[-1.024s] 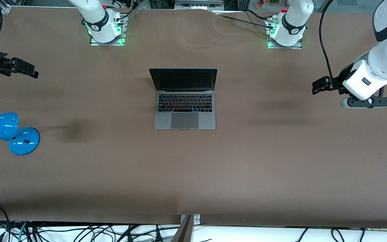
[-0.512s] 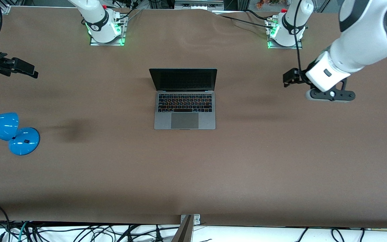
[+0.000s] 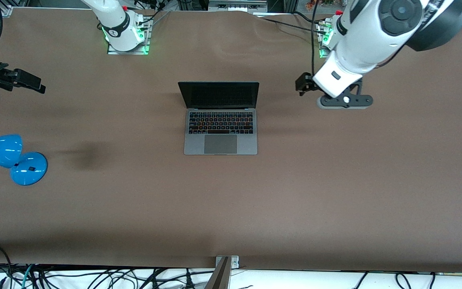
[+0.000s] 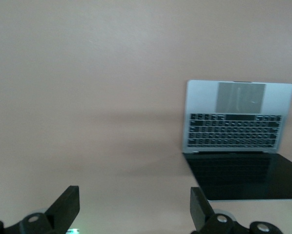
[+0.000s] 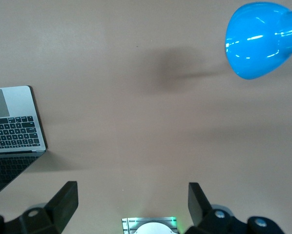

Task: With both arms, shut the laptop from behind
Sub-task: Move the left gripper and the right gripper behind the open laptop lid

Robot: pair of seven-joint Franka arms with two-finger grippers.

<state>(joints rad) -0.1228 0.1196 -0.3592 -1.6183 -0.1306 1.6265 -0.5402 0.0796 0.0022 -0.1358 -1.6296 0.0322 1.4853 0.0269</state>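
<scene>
The space-grey laptop (image 3: 220,120) stands open in the middle of the brown table, dark screen upright, keyboard and trackpad facing the front camera. It also shows in the left wrist view (image 4: 236,129) and at the edge of the right wrist view (image 5: 11,134). My left gripper (image 3: 302,84) is open and empty, in the air over the table beside the laptop's screen, toward the left arm's end; its fingers (image 4: 68,207) frame bare table. My right gripper (image 3: 30,82) is open and empty, over the table's edge at the right arm's end, well away from the laptop.
A blue desk lamp (image 3: 12,158) stands at the right arm's end of the table, nearer the front camera than my right gripper; its shade shows in the right wrist view (image 5: 263,39). The arm bases (image 3: 126,36) stand along the table's top edge. Cables hang below the front edge.
My left arm has swung in from its end of the table toward the laptop, its gripper now close beside the screen. The right arm and the laptop have not moved.
</scene>
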